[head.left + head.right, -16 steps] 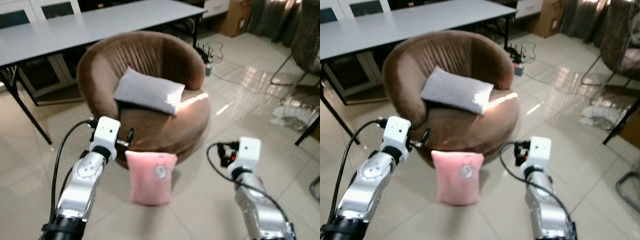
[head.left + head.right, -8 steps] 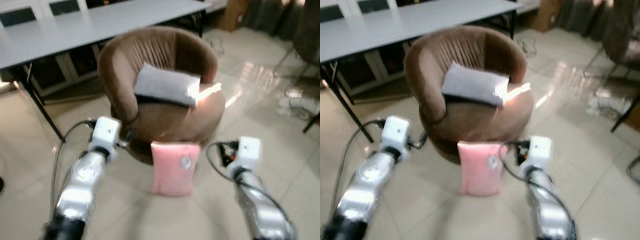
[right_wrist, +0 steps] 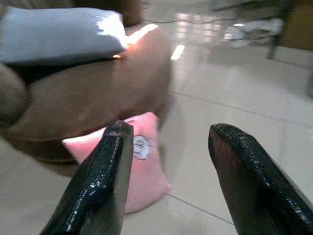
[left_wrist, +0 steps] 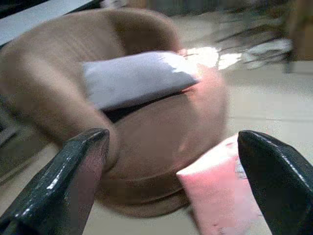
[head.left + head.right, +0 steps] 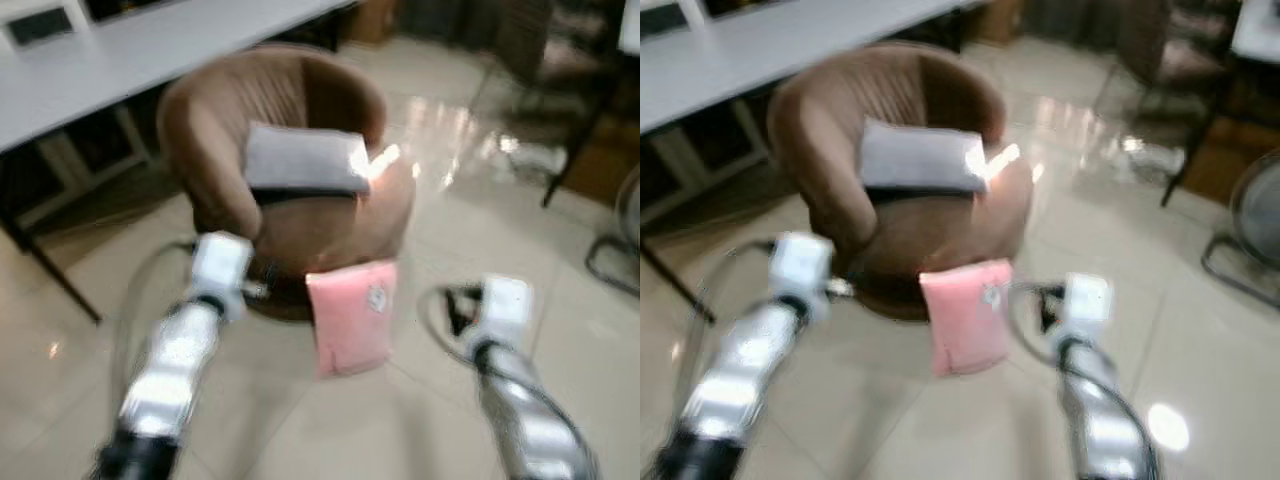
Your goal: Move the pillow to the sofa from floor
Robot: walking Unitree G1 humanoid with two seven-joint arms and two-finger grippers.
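Observation:
A pink pillow (image 5: 350,315) stands upright on the tiled floor, leaning against the front of a round brown sofa chair (image 5: 300,215). A grey pillow (image 5: 300,160) lies on the chair's seat. My left gripper (image 4: 166,161) is held out to the left of the pink pillow, open, with the chair and pillow (image 4: 225,200) ahead between its fingers (image 4: 73,181). My right gripper (image 3: 168,161) is held out to the pillow's right, open and empty, its fingers (image 3: 105,181) framing mostly bare floor. Both are apart from the pillow. The head views are blurred.
A long grey table (image 5: 120,70) with black legs stands behind and left of the chair. Chair legs and dark furniture (image 5: 590,130) stand at the right, with something pale on the floor (image 5: 535,155). Shiny bare tiles (image 5: 400,420) lie in front of the pillow.
The whole picture has shifted and blurred, so the camera moved; the pink pillow sits further right between my arms. Both grippers hold their open pose.

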